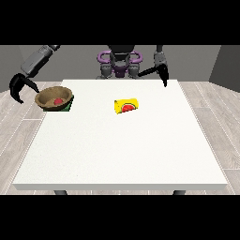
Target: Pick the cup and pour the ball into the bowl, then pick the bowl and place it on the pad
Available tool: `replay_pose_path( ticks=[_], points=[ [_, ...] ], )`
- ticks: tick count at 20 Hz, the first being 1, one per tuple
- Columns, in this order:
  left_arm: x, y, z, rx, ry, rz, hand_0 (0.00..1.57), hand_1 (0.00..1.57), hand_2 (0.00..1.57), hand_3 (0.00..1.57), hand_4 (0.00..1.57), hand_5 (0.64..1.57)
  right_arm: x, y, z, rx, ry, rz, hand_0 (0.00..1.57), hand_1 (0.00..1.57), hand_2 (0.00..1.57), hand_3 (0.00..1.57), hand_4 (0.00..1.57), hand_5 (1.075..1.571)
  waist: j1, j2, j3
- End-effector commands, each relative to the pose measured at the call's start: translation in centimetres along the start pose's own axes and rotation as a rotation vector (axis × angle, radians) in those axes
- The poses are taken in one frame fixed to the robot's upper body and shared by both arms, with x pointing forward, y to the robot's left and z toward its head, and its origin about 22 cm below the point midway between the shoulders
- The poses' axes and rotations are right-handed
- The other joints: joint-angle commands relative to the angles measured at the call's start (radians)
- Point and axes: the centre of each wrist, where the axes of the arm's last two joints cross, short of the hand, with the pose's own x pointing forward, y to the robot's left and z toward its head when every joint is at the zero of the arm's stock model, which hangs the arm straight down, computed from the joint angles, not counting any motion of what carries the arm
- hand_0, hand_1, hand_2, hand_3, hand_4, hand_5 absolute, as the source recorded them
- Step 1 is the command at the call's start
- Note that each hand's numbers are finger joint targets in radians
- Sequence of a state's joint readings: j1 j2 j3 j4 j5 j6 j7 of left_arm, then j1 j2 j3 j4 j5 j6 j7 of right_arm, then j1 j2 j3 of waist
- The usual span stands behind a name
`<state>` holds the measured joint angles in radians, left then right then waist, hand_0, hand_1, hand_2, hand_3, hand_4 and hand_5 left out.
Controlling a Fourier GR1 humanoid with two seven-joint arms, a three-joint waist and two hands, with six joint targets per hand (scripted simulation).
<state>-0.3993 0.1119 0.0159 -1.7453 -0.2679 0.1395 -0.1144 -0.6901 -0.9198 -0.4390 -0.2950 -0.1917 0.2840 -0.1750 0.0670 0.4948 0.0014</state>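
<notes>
Bowl (55, 98), brown and round, sits at the far corner of the white desk (122, 154) on the view's left side, resting on a green pad (68, 107) of which only a small corner shows from beneath its rim. Inside the bowl lies a red ball (58, 101), touching the bowl's inner wall.

Just beyond that corner, off the desk's edge, hangs the hand at the view's left (18, 87). Its dark fingers hang curved downward, spread apart, closed on nothing; it is released, and one fingertip is right at the bowl's rim.

A yellow cup (127, 105) lies on its side near the middle of the desk, a little nearer the far edge than the near one, well apart from the bowl. Its side faces the camera and shows a red and green pattern.

The hand at the view's right (163, 77) hangs above the far edge of the desk, towards the far corner on the view's right side. It points downward and touches nothing; whether its fingers are straight or curled I cannot tell.
</notes>
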Motion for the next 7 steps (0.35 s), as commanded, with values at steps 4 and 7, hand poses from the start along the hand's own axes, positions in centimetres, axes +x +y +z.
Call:
replay_pose_path(
  ticks=[4, 7],
  points=[
    [-0.2, -0.5, 0.6, -0.005, 0.019, 0.013, 0.00, 0.00, 0.00, 0.00, 0.00, 1.569, 4.2, -1.8, -0.2, 0.030, -0.002, 0.001, 0.00, 0.00, 0.26, 0.21, 0.00, 1.504, -0.013, -0.031, -0.0006],
    [-2.3, -2.2, 0.7, -0.001, 0.143, 0.009, 0.00, 0.00, 0.00, 0.00, 0.00, 1.569, 7.7, -2.6, -0.3, 0.140, 0.006, -0.017, 0.00, 0.00, 0.19, 0.29, 0.00, 1.503, -0.060, -0.142, -0.0027]
  ],
)
